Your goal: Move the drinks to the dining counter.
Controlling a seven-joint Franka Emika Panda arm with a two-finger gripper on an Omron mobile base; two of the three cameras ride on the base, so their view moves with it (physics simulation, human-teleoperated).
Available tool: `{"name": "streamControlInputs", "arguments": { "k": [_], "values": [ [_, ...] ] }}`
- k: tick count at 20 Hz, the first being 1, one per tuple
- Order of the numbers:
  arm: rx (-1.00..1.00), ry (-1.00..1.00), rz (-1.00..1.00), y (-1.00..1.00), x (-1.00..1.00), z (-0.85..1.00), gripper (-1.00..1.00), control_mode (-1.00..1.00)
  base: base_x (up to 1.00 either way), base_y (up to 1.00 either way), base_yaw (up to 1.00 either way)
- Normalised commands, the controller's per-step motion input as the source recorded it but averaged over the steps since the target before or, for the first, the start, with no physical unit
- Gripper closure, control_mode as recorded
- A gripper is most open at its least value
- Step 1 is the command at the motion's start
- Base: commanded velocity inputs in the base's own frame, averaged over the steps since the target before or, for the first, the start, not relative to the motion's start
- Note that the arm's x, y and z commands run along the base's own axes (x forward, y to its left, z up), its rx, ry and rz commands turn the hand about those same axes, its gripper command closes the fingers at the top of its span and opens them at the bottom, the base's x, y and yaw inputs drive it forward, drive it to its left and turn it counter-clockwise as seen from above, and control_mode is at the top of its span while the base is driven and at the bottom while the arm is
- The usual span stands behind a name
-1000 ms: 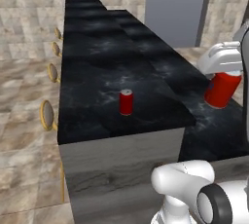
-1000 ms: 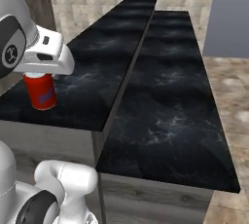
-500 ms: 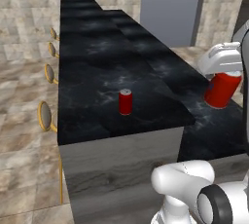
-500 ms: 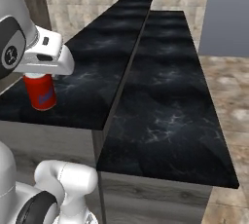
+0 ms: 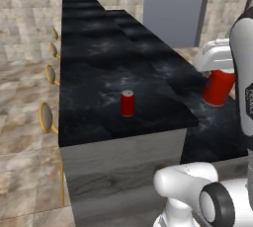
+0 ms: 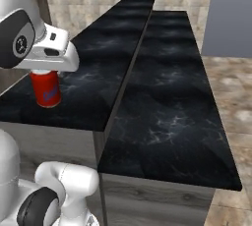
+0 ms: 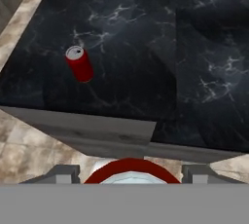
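You have the long two-level black stone bench [image 5: 104, 73] ahead. Your tool [image 7: 130, 172] has its fingers set wide around a red can [image 5: 218, 87], held upright in the air in front of the bench's near end. A second red can [image 5: 127, 103] stands on the raised ledge.

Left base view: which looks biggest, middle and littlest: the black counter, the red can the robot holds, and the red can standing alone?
1. The dining counter, by far the biggest.
2. The held can in the gripper.
3. The standing can.

The held can is nearer the camera, so the two cans may really match.
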Motion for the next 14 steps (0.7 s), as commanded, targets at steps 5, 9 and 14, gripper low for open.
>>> {"name": "streamControlInputs", "arguments": {
  "k": [5, 9, 14],
  "values": [
    [-0.01, 0.25, 0.00, 0.07, 0.75, 0.00, 1.00, -1.00, 0.00, 0.00, 0.00],
    [-0.02, 0.20, 0.00, 0.08, 0.52, -0.04, 1.00, -1.00, 0.00, 0.00, 0.00],
    [0.00, 0.16, 0.00, 0.21, 0.39, -0.24, 1.00, -1.00, 0.00, 0.00, 0.00]
  ]
}}
